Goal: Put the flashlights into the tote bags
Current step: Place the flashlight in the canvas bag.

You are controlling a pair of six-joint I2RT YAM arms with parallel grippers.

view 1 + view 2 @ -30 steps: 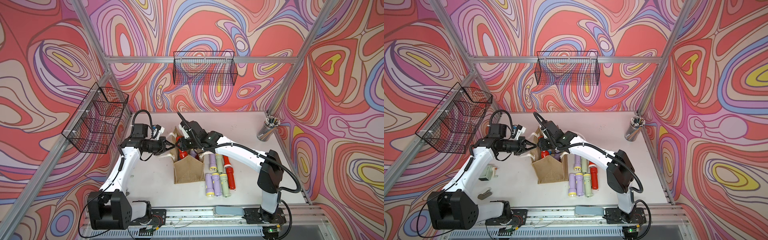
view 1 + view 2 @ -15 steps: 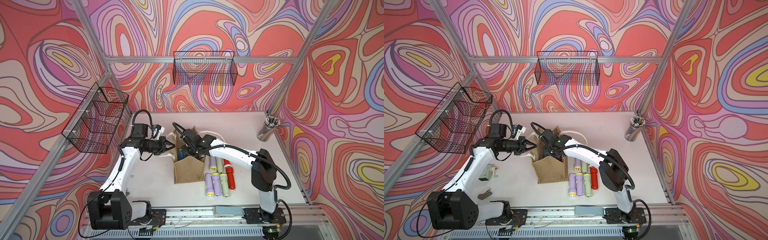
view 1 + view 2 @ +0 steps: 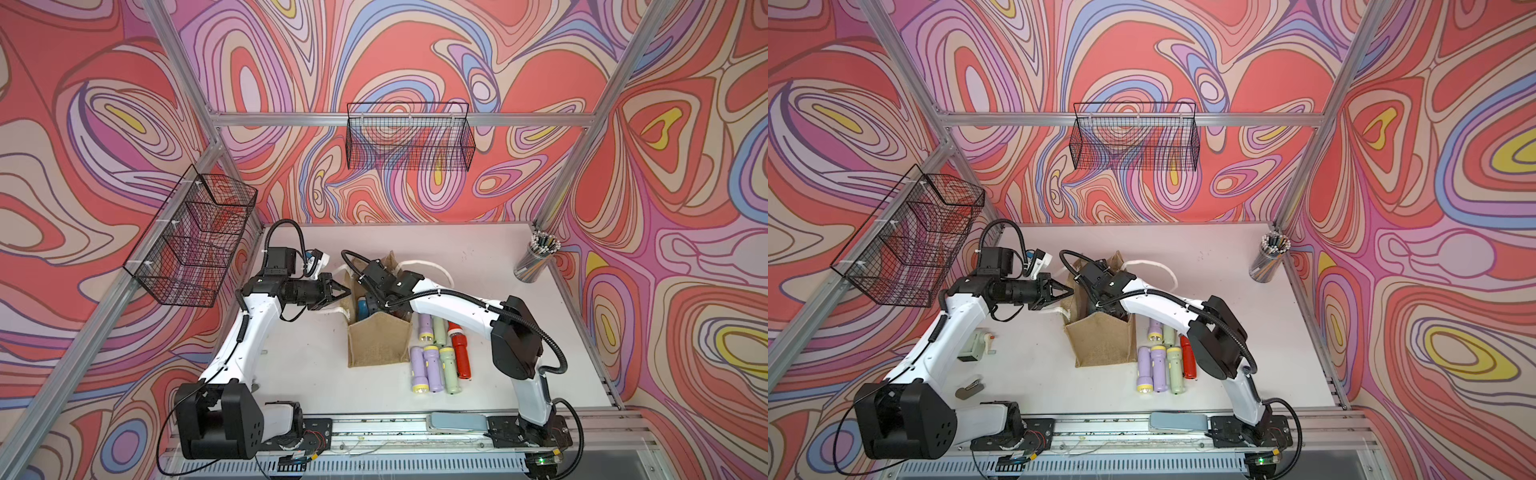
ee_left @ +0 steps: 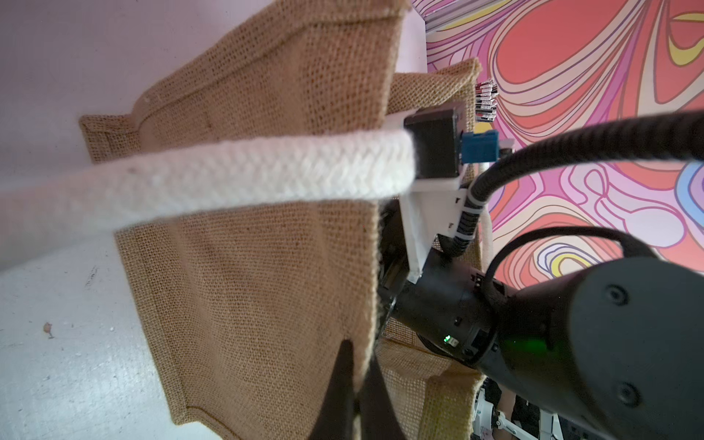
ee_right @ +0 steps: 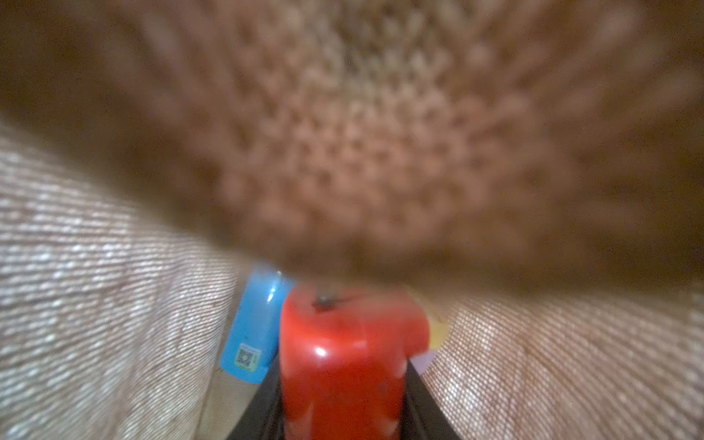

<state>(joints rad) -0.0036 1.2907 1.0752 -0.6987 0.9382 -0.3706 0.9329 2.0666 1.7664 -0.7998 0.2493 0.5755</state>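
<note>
The tan jute tote bag stands mid-table with its mouth open. My left gripper is shut, pinching the bag's left rim. My right gripper reaches down inside the bag, shut on a red flashlight. A blue flashlight lies inside the bag beside it. Several flashlights lie on the table right of the bag: lilac ones, two pale green ones and two red ones.
A cup of pencils stands at the back right corner. Black wire baskets hang on the back wall and the left wall. The bag's white rope handle drapes behind it. Two small items lie near the left arm.
My right gripper has gone from above the bag's mouth down into the bag with the red flashlight. The left gripper keeps its hold on the rim and has not moved.
</note>
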